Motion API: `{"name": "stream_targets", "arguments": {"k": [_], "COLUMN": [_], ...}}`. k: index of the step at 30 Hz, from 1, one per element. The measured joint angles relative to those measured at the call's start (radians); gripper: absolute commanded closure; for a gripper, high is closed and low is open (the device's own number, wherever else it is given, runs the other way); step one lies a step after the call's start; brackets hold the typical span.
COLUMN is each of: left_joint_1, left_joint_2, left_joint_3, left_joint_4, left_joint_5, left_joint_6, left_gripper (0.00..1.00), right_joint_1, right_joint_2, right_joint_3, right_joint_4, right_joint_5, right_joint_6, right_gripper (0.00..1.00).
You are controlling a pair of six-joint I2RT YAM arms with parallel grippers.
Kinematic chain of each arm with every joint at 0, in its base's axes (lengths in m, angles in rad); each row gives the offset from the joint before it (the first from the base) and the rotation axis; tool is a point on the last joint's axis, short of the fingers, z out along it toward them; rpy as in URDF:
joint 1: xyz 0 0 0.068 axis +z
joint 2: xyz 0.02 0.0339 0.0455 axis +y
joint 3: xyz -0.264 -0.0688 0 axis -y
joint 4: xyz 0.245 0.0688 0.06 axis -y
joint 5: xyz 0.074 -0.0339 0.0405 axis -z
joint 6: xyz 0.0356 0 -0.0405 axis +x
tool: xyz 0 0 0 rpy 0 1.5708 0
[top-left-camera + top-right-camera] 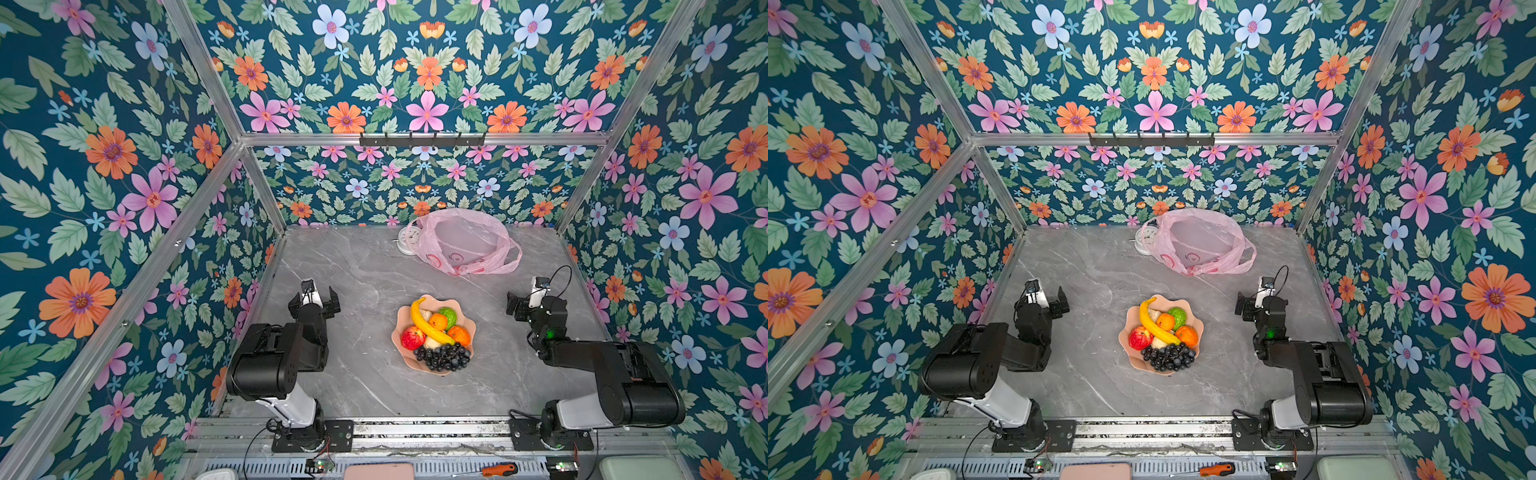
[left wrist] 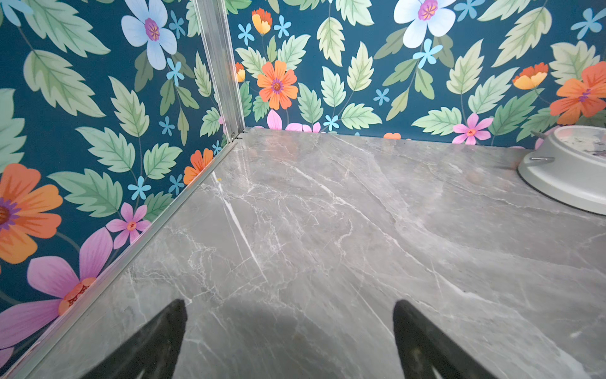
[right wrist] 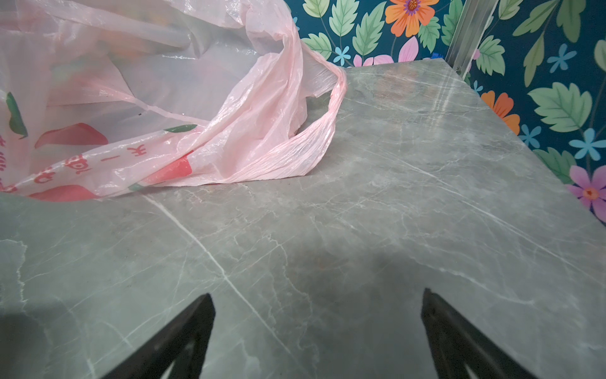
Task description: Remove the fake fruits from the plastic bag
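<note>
The fake fruits (image 1: 434,332) lie glossy in the peach scalloped dish (image 1: 398,322) at table centre, the banana (image 1: 428,326) running 11 to 5 o'clock; none shows in the plastic bag (image 1: 465,245), slack and translucent at 12 o'clock of the dish. The bag lies at 11 o'clock from the nearer right arm (image 1: 548,316); jaws of this and of the left arm (image 1: 309,316) stand wide, empty.

A peach scalloped dish (image 1: 400,318) sits between the left gripper (image 1: 313,303) and the right gripper (image 1: 515,306); a white round clock (image 1: 405,242) lies well ahead of the left one.
</note>
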Motion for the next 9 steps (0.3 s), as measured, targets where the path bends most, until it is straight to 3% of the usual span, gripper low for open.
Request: {"name": "stream_targets", "arguments": {"k": [9], "left_joint_1": [0.000], "left_joint_2": [0.002], "left_joint_3": [0.010], "left_joint_4": [0.000], "left_joint_5": [0.000], "left_joint_6": [0.000], "left_gripper": [0.00], "right_joint_1": [0.000], "right_joint_2": [0.000], "right_joint_3": [0.000], "right_joint_4": [0.000], "right_joint_5": [0.000], "right_joint_6": [0.000], "right_gripper": [0.01]}}
